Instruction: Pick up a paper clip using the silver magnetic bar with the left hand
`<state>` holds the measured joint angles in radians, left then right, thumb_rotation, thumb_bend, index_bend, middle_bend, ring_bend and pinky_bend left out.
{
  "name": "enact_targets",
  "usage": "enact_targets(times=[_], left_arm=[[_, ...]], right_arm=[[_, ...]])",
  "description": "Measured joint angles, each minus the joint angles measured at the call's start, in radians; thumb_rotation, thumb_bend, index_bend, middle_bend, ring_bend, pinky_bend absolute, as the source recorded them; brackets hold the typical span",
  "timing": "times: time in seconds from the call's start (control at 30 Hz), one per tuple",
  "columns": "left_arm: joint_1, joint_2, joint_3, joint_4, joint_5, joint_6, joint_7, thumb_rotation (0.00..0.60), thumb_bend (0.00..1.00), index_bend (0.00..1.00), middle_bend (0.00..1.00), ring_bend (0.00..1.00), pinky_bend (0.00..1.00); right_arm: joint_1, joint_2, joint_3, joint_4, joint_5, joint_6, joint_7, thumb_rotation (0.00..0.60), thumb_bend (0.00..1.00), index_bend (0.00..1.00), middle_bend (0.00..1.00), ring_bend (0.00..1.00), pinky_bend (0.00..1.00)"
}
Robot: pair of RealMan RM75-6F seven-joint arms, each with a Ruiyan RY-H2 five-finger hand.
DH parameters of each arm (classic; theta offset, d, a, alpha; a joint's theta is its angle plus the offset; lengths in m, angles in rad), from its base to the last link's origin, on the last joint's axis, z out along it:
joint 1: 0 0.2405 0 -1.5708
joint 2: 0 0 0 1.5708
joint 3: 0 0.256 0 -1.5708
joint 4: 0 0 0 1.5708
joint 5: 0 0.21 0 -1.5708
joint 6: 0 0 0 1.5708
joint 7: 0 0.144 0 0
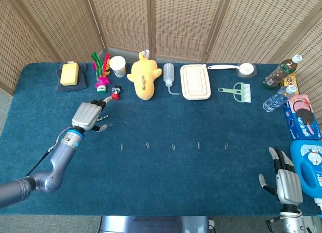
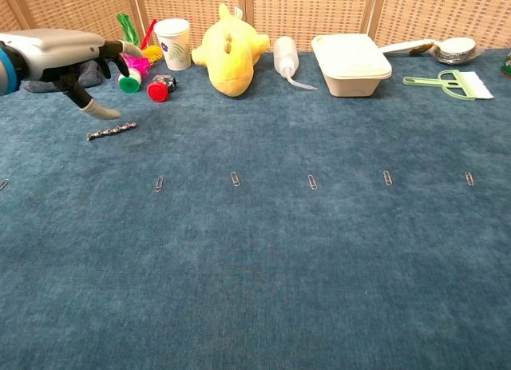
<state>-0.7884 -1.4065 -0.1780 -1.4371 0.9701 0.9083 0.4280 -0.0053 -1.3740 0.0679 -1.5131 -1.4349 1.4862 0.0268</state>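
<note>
Left robot hand [image 2: 68, 54] hovered fingers spread, empty, above silver magnetic bar [image 2: 111, 131] lying flat on tabletop [image 2: 263, 266]. Nearest paper clip [image 2: 159, 183] lay nearer robot than bar. Right robot hand [image 1: 287, 185] idle, fingers apart.

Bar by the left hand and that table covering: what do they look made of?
Silver magnetic bar: seemingly metal, shiny silver with bright glints, surface bumpy or segmented. Table: probably fabric or felt-like cloth, matte dark blue with mottled nap and no reflections.
</note>
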Motion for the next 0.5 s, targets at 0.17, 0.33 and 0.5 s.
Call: enact_targets(times=[0.17, 0.33, 0.5], left_arm=[[0.05, 0.048, 0.023, -0.087, 0.039, 0.052, -0.034, 0.505, 0.4, 0.01, 0.2, 0.22, 0.54], [0.116, 0.1, 0.061, -0.178, 0.084, 0.125, -0.058, 0.504, 0.4, 0.08, 0.2, 0.22, 0.47], [0.208, 0.156, 0.111, -0.279, 0.156, 0.251, -0.074, 0.503, 0.4, 0.1, 0.2, 0.21, 0.42]], right_arm=[[0.016, 0.003, 0.01, -0.001, 0.0, -0.013, -0.013, 0.6, 0.39, 0.04, 0.07, 0.05, 0.12], [0.048, 0.01, 0.026, -0.017, -0.005, -0.036, -0.046, 0.6, 0.39, 0.04, 0.07, 0.03, 0.12], [0.077, 0.025, 0.039, -0.046, -0.024, -0.046, -0.076, 0.6, 0.39, 0.04, 0.07, 0.01, 0.12]])
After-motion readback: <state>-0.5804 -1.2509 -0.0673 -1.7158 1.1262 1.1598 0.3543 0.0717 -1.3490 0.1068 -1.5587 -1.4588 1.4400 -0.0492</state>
